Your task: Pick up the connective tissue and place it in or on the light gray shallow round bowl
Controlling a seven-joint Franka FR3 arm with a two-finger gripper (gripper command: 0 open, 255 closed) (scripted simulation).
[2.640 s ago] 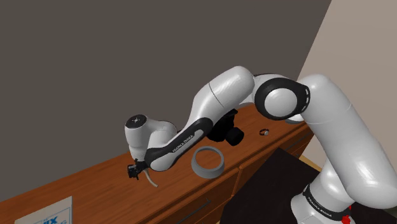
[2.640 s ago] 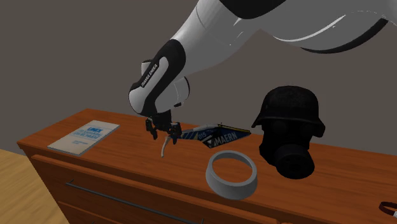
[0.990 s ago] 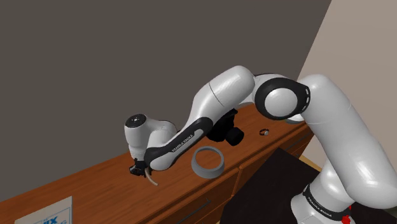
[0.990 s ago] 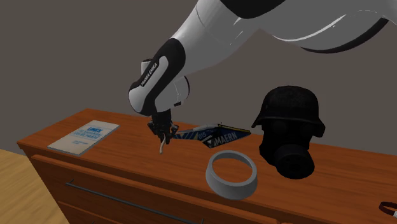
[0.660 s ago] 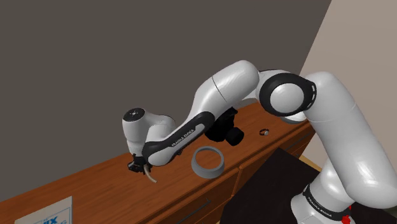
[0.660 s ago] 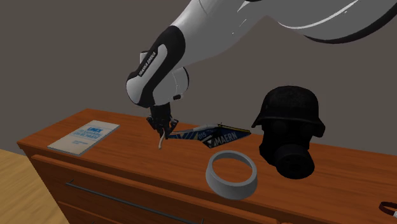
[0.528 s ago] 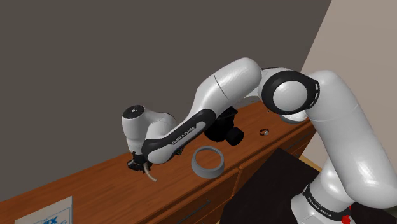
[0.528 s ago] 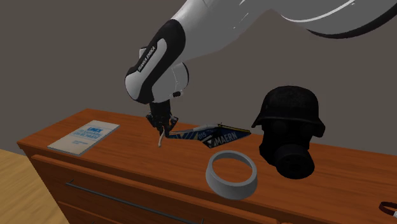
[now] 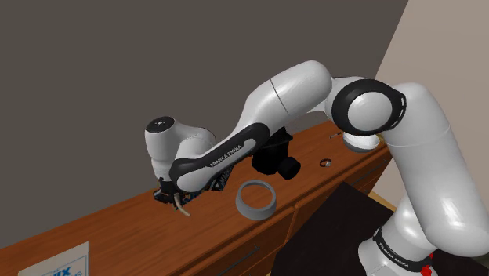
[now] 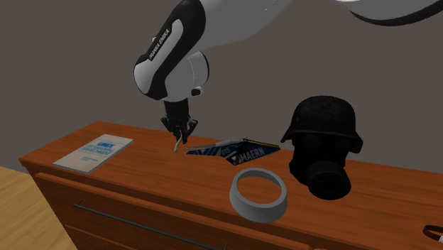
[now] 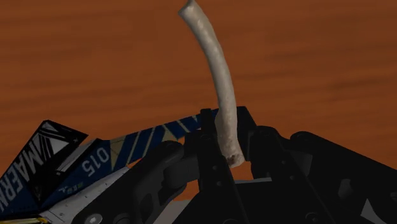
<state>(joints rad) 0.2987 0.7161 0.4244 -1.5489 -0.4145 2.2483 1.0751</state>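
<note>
Clamping the connective tissue (image 11: 213,63) near one end, the hand (image 11: 228,137) has both fingers pressed on the pale curved strand, which hangs beneath it, apparently clear of the counter (image 10: 128,177). Just beyond lies a blue-and-white model plane (image 10: 234,151) (lettered MAERN). The light gray bowl (image 10: 255,212) sits well apart toward the second exterior view's right, near the counter's front edge, beside a black helmeted mask (image 10: 323,142). The carry looks like the step in hand. Next comes travel across to above the bowl, staying higher than its rim, then release.
</note>
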